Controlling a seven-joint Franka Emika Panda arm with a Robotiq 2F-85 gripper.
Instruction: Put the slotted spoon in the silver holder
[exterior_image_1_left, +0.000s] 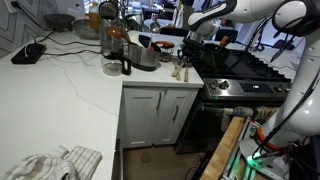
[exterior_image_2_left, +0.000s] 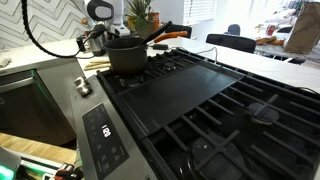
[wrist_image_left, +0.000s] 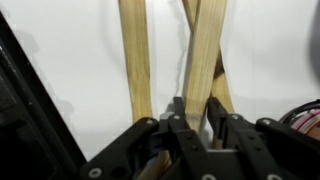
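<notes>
Three pale wooden utensil handles lie on the white counter in the wrist view. My gripper (wrist_image_left: 197, 112) is closing on the middle one, the slotted spoon's handle (wrist_image_left: 205, 50); its head is out of view. A similar wooden utensil (wrist_image_left: 135, 60) lies to its left and another crosses behind it (wrist_image_left: 223, 95). In an exterior view the gripper (exterior_image_1_left: 184, 56) is down over the utensils (exterior_image_1_left: 180, 70), between the stove and the silver holder (exterior_image_1_left: 146, 56). The holder also shows, dark in shadow, in an exterior view (exterior_image_2_left: 96, 40).
A glass jug with a black handle (exterior_image_1_left: 115, 62) stands next to the holder. The black stove (exterior_image_1_left: 235, 70) with its grates (exterior_image_2_left: 200, 100) lies beside the utensils. An orange-handled tool (exterior_image_2_left: 168, 33) sticks out of the dark pot on the stove. A cloth (exterior_image_1_left: 55, 163) lies on the near counter.
</notes>
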